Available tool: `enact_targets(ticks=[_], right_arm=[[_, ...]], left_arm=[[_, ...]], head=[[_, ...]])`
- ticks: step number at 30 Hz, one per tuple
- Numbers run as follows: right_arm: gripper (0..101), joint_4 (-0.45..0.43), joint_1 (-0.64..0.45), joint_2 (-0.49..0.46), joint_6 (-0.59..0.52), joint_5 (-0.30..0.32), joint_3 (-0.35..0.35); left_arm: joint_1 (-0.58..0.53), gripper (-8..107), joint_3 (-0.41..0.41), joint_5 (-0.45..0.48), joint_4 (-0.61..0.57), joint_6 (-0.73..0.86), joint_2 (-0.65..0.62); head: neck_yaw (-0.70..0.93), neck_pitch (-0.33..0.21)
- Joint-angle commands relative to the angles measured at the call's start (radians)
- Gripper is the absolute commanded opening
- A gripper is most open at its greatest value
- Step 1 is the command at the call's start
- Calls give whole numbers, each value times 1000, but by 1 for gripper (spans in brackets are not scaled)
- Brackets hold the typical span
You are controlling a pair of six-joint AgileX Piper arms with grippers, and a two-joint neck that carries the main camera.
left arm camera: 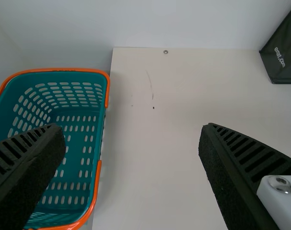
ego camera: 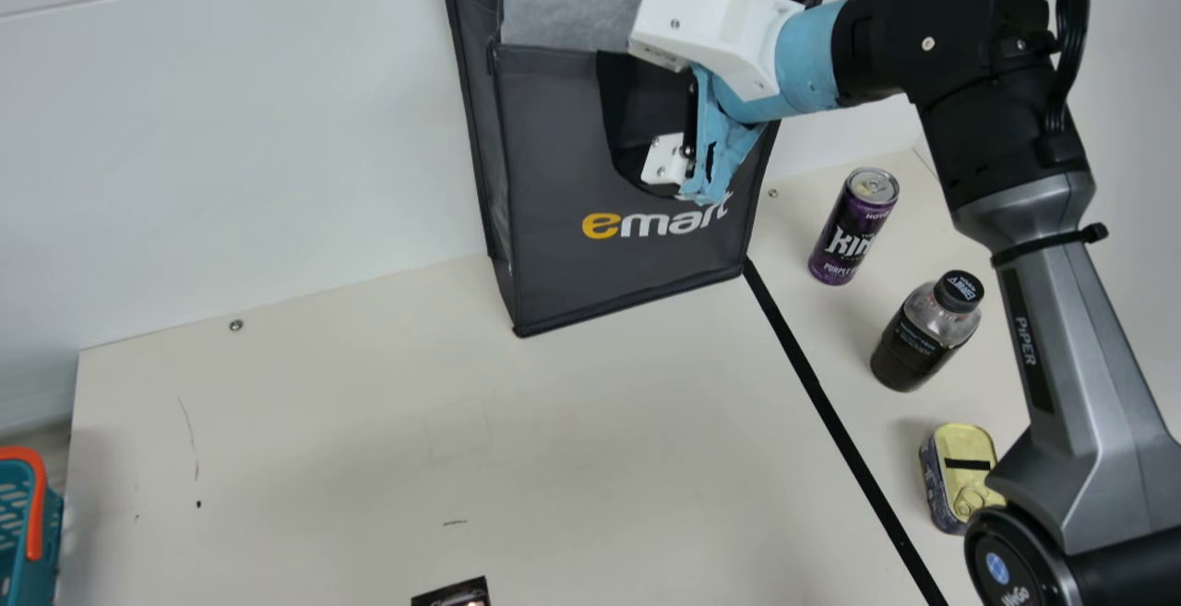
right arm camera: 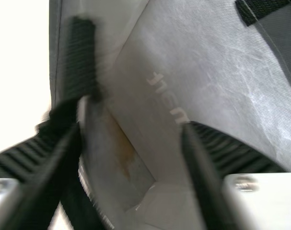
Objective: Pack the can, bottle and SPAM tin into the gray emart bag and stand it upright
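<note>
In the main view, the gray emart bag (ego camera: 554, 126) stands upright at the upper middle of the frame, its front marked with 1 yellow letter and white ones after it. The right gripper (ego camera: 666, 160) is at the bag's open mouth, and the right arm (ego camera: 996, 126) crosses in front of the bag's upper right part. On the table (ego camera: 600, 421), 3 things stand apart at the right of the frame: the purple can (ego camera: 853, 228) with white print; below it, the dark bottle (ego camera: 923, 334) with pale print on its label and cap; lowest, the tin (ego camera: 964, 472), partly behind the arm. Black tape (ego camera: 821, 394) runs between them and the table's middle. A teal basket (ego camera: 37, 495) with an orange rim sits at the lower left edge, a dark object (ego camera: 452, 595) at the bottom edge.

In the left wrist view, the left gripper (left arm camera: 132, 129) is spread open, with the basket beyond 1 finger. The bag's corner carries small white lettering.

In the right wrist view, the right gripper (right arm camera: 133, 124) is wide open over the bag's pale lining, where faint letters show; a black strap (right arm camera: 80, 52) is close to 1 finger.
</note>
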Motion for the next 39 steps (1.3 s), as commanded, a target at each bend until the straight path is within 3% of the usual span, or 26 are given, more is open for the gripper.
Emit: enact_targets(ticks=[1,7,8,22,39], right_arm=[[42,10,-2,0,-8,1,3],[1,36,-9,5,-34,1,8],[0,40,-10,5,-38,1,8],[0,70,-8,-35,-48,1,6],[0,32,47,-170,29,1,40]], left_arm=[[0,90,0,0,0,0,0],[0,90,0,0,0,0,0],[0,90,0,0,0,0,0],[0,90,0,0,0,0,0],[0,90,0,0,0,0,0]], head=[[-1,-23],[-1,-23],[-1,-23],[-1,-23],[-1,-23]])
